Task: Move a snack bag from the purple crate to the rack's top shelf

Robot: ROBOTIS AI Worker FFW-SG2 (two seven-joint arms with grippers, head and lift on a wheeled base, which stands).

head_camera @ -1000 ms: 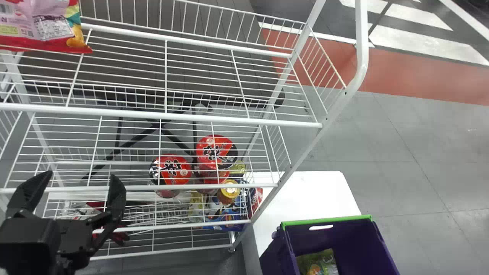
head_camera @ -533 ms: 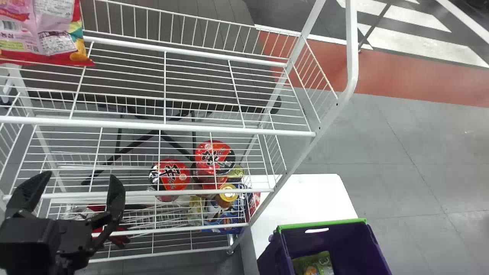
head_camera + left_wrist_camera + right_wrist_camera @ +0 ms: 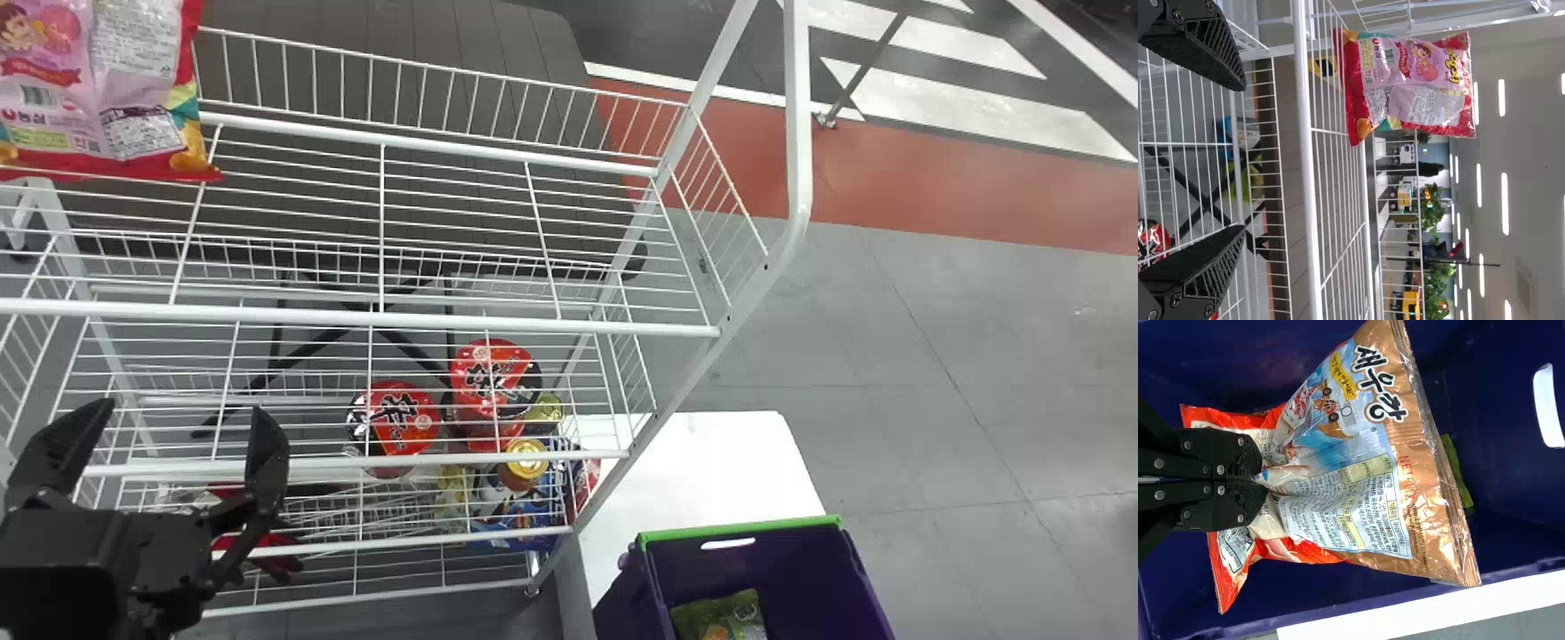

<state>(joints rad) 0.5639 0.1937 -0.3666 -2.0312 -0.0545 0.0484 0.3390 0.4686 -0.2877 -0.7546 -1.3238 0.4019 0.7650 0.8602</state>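
We're on the right gripper here, and it has its bag: the fingers are clamped on the bronze-and-blue snack bag, pinching it into creases, with the dark walls of the purple crate all around. So the grasp looks made, and that's our first box ticked. Is the bag hanging free? We can't tell; a red-and-white packet sits right behind it, and we can't say whether that one is touching or even caught in the pinch. There's a green packet in the crate too. Now look across at the rack: the top shelf already carries a pink snack bag, standing at its left end, with bare wire to the right of it. Our bag isn't there yet, so by our reckoning we're in the early part of the job: the lift out of the crate is under way, and the carry over to the rack, the rise over the front bar, the setting down and the release all lie ahead. And the left gripper? Idle in front of the rack, fingers spread wide, nothing between them.
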